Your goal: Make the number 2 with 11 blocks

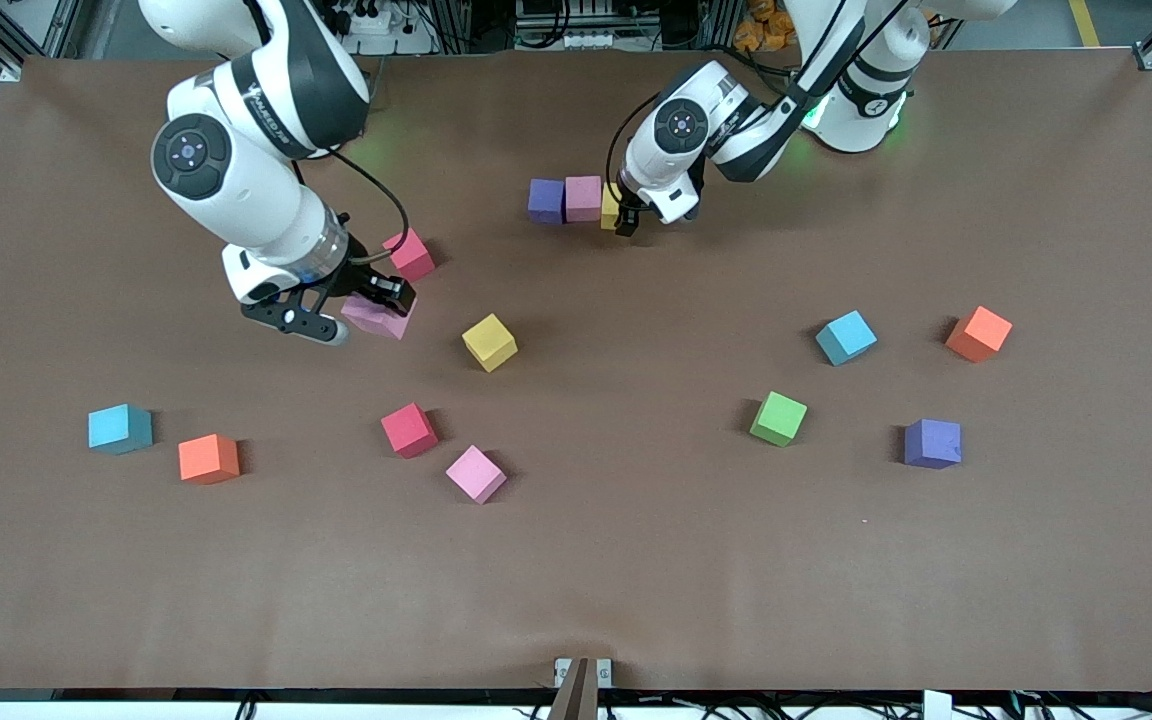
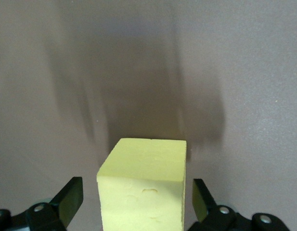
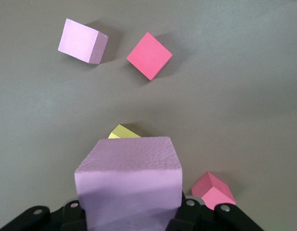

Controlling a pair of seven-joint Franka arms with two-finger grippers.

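A purple block [image 1: 546, 200], a pink block [image 1: 583, 198] and a yellow block [image 1: 610, 207] stand in a row near the robots' bases. My left gripper [image 1: 628, 222] is down around the yellow block [image 2: 143, 192], open, with a gap between each finger and the block. My right gripper [image 1: 356, 315] is shut on a light pink block [image 1: 378, 318] and holds it above the table beside a red block [image 1: 409, 254]. The right wrist view shows that held block [image 3: 129, 178] filling the jaws of the right gripper [image 3: 129, 207].
Loose blocks lie about: yellow [image 1: 489, 341], red [image 1: 409, 430], pink [image 1: 476, 474], light blue [image 1: 120, 428] and orange [image 1: 208, 459] toward the right arm's end; light blue [image 1: 846, 337], orange [image 1: 979, 333], green [image 1: 778, 418] and purple [image 1: 932, 443] toward the left arm's end.
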